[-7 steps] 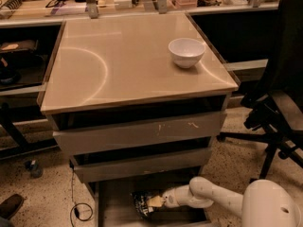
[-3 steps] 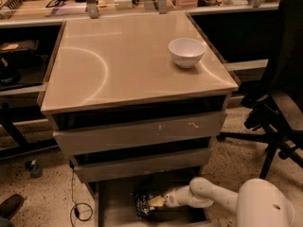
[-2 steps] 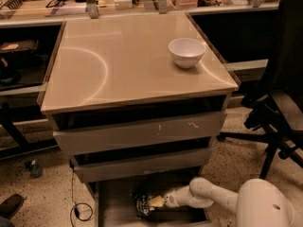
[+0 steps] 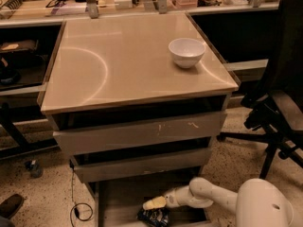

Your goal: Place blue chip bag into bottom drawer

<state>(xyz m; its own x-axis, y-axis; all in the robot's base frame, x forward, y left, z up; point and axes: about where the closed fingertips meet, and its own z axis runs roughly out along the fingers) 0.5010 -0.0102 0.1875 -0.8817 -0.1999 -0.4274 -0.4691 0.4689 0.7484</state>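
The blue chip bag (image 4: 153,216), dark and crinkly, lies on the floor of the bottom drawer (image 4: 118,200), which is pulled out at the base of the cabinet. My gripper (image 4: 154,203) reaches into that drawer from the right, at the end of the white arm (image 4: 208,200). Its cream tip sits just above the bag's far edge. I cannot tell whether it touches the bag.
A white bowl (image 4: 186,51) stands on the cabinet top at the right. The scuffed top drawer (image 4: 142,132) and middle drawer (image 4: 142,163) stick out slightly above the arm. A black office chair (image 4: 279,112) stands right. A cable (image 4: 79,211) lies left.
The bag now shows a little lower and nearer the drawer's front, below the gripper tip instead of at it. The arm has hardly moved.
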